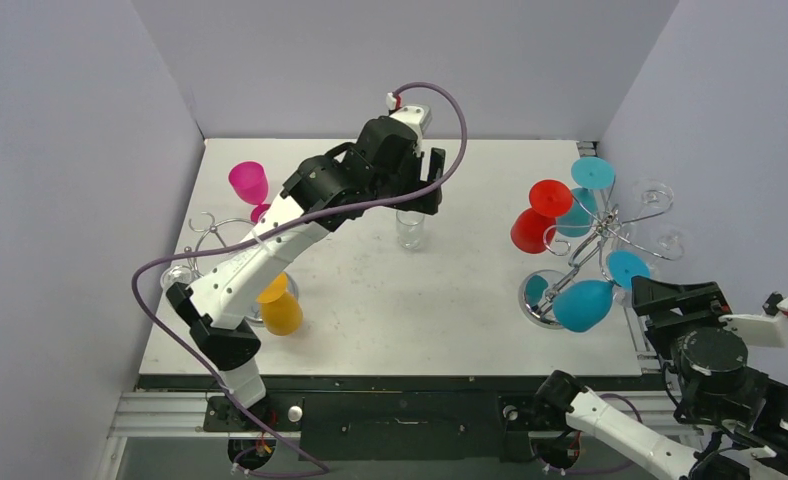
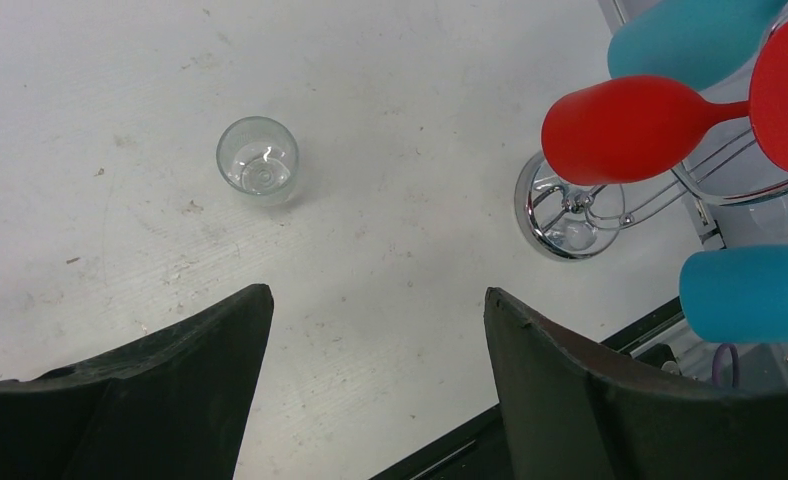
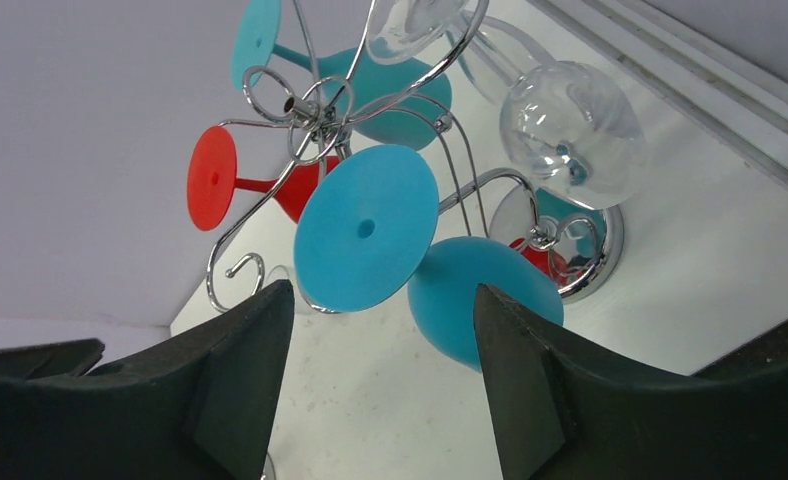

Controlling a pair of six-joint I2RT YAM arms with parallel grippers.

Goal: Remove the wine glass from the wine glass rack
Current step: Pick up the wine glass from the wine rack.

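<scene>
Plainly, the coming move is judged to belong to the right gripper (image 3: 384, 288), whose fingers (image 3: 220, 390) are seen spread wide with nothing clasped between them. The blue glass (image 1: 583, 305) nearest to it is hung on the right-hand rack (image 1: 610, 232), bowl (image 3: 475, 300) low and foot (image 3: 365, 228) high. In the top view this glass is found at about ten o'clock from that gripper, just beside it but not touched. Its long axis is laid from the bowl at seven o'clock to the foot at one o'clock. In the right wrist view the round foot is framed between the two fingers (the stem is hidden behind it) and the bowl is seen beyond at four o'clock, so the axis is pointed almost along the line of reach. A hold on the stem would therefore have to be sought beside or below the foot.

The left gripper (image 2: 378, 290) is also found open and empty, over the middle of the table (image 1: 470, 320), with a clear glass (image 2: 258, 157) stood upright on the surface at eleven o'clock in its own view. That arm is placed well apart from the blue glass, so the right arm is counted the nearer. A red glass (image 1: 532, 228) is hung close by on the same rack and could be knocked.
</scene>
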